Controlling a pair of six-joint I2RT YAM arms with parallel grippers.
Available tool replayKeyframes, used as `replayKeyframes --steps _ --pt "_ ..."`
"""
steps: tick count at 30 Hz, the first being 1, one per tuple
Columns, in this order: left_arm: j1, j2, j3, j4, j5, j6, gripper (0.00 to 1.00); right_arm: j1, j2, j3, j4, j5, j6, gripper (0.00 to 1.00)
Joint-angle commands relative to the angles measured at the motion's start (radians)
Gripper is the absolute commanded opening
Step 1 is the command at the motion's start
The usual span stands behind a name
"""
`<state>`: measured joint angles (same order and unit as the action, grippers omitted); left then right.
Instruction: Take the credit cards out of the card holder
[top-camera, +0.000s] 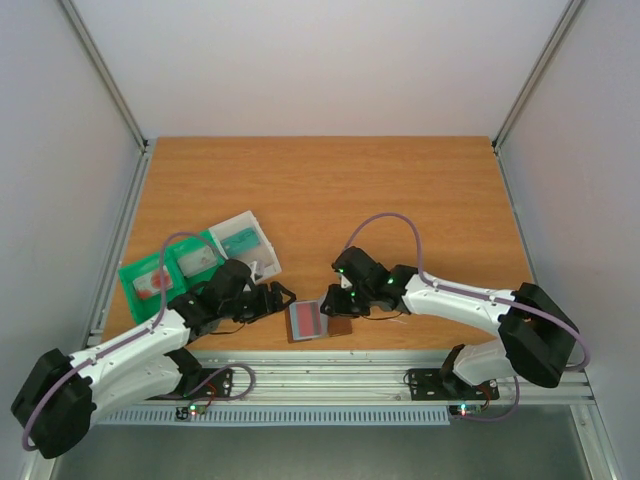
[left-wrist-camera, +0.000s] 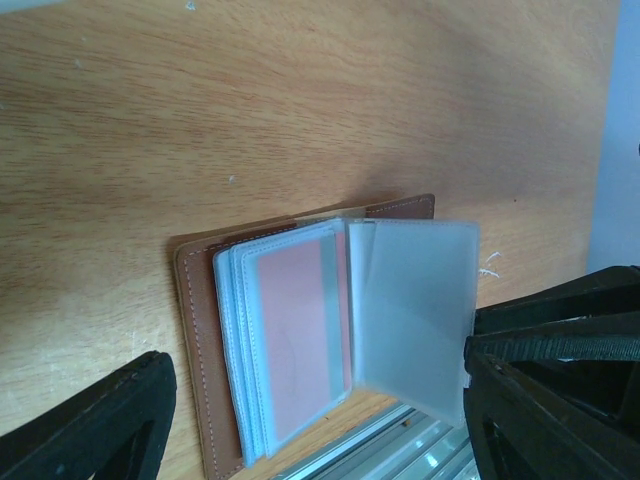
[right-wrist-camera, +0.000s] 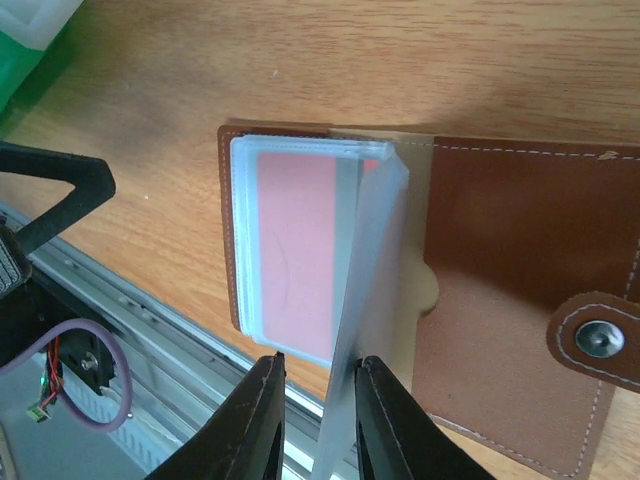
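Brown leather card holder (top-camera: 318, 322) lies open at the bottom centre of the top view, with the right gripper (top-camera: 338, 303) over it.

In the right wrist view the pink-faced credit card (right-wrist-camera: 295, 250) lies inside the stack of clear sleeves on the holder's left panel, upper left of centre. Its long axis runs down the frame, toward the fingers at the bottom edge. One frosted sleeve (right-wrist-camera: 368, 300) stands on edge from the spine and passes between those fingers. They are narrowly apart, with a sliver of gap on the left, so I judge the sleeve is not pinched. The left gripper (top-camera: 277, 296) sits just left of the holder in the top view, spread wide and holding nothing. The right arm is nearer. I cannot tell which end of the card's sleeve is open.
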<state>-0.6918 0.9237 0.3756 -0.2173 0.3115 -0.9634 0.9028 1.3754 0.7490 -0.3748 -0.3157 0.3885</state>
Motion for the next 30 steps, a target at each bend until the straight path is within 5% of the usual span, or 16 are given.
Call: replayKeyframes --steps 1,9,30 --pt "-0.005 0.009 -0.014 0.070 0.016 -0.017 0.79 0.026 -0.025 0.035 0.005 0.034 0.025 0.23" --pt "-0.006 0.015 -0.025 0.089 0.006 -0.011 0.79 0.048 -0.079 0.064 -0.056 0.074 -0.001 0.25" --pt "-0.008 0.082 -0.008 0.152 0.059 -0.067 0.71 0.067 0.176 0.055 0.051 0.062 -0.029 0.12"
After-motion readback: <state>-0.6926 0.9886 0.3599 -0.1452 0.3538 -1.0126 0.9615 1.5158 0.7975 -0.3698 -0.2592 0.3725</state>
